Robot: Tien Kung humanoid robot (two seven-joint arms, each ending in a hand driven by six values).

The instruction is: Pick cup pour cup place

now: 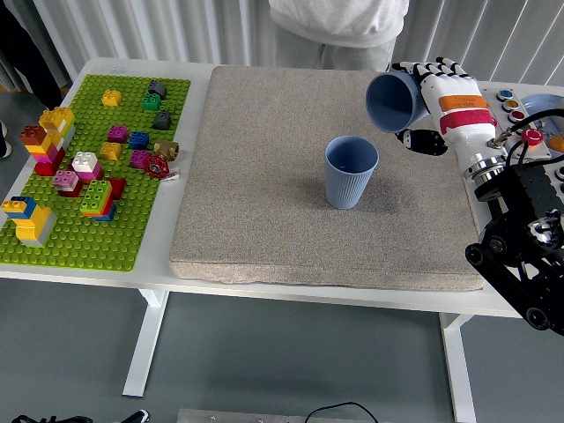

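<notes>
A blue ribbed cup [351,173] stands upright in the middle of the grey mat [264,176]. Up and to its right, my right hand [421,99] is shut on a second blue cup [393,100]. That cup is held in the air, tipped on its side with its mouth facing left and down toward the standing cup. The held cup is apart from the standing one, above the mat's far right part. My left arm is not visible.
A green building plate [79,229] with several coloured bricks lies at the table's left. A control box with coloured buttons [520,106] sits at the far right. A person in a white top [339,22] stands at the far side.
</notes>
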